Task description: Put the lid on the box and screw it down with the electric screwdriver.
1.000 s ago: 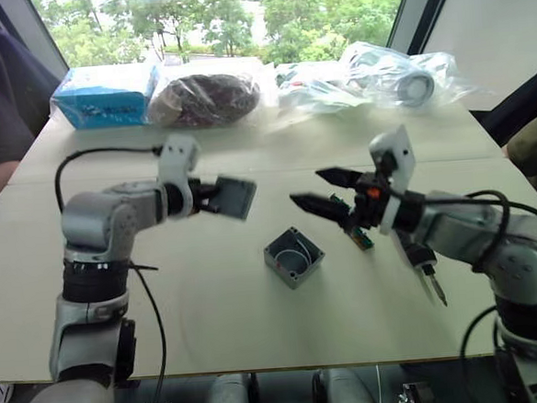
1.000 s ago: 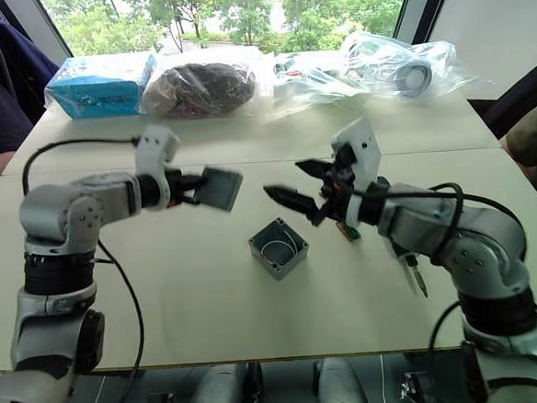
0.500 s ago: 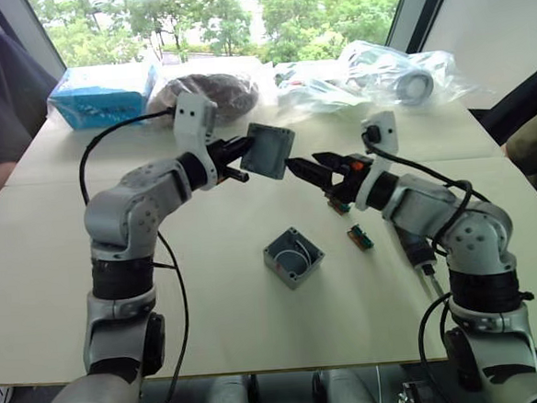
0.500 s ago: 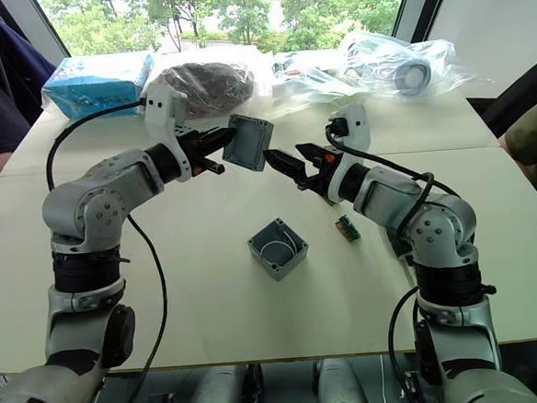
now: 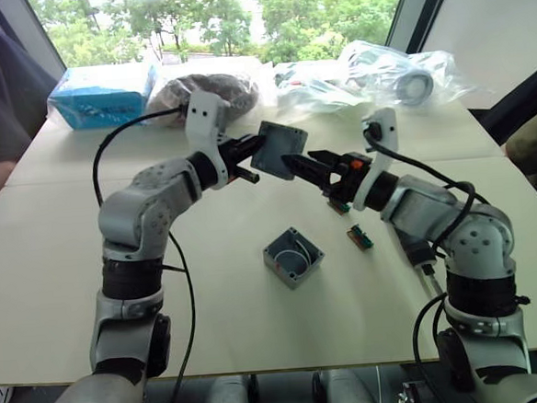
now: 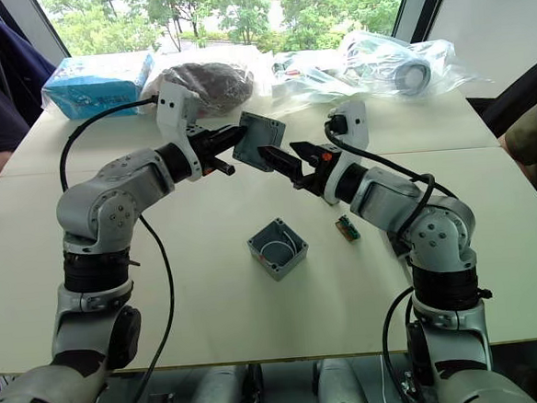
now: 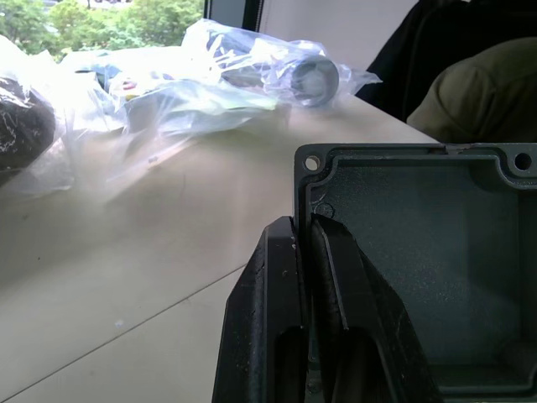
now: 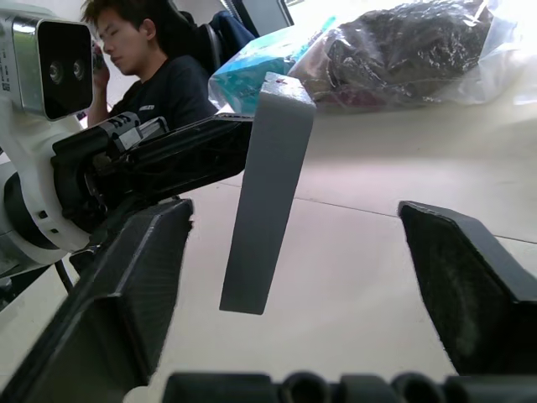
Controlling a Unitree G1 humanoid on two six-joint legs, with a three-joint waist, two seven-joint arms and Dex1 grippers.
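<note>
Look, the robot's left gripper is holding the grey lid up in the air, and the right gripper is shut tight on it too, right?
Not quite. The left gripper does hold the lid up, but the right wrist view shows the right gripper open, one finger either side of the lid.

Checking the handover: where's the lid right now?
The lid is in the air above mid-table, pinched by its rim in the left gripper, with the open right gripper right at its far side; the box sits below.

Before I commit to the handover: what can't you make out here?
- Electric screwdriver: mostly hidden behind the right arm, head views.
- Lid: lower part hidden by left claw fingers, cut off by the picture edge, left wrist view.
- Box contents: too small to tell, head views.
</note>
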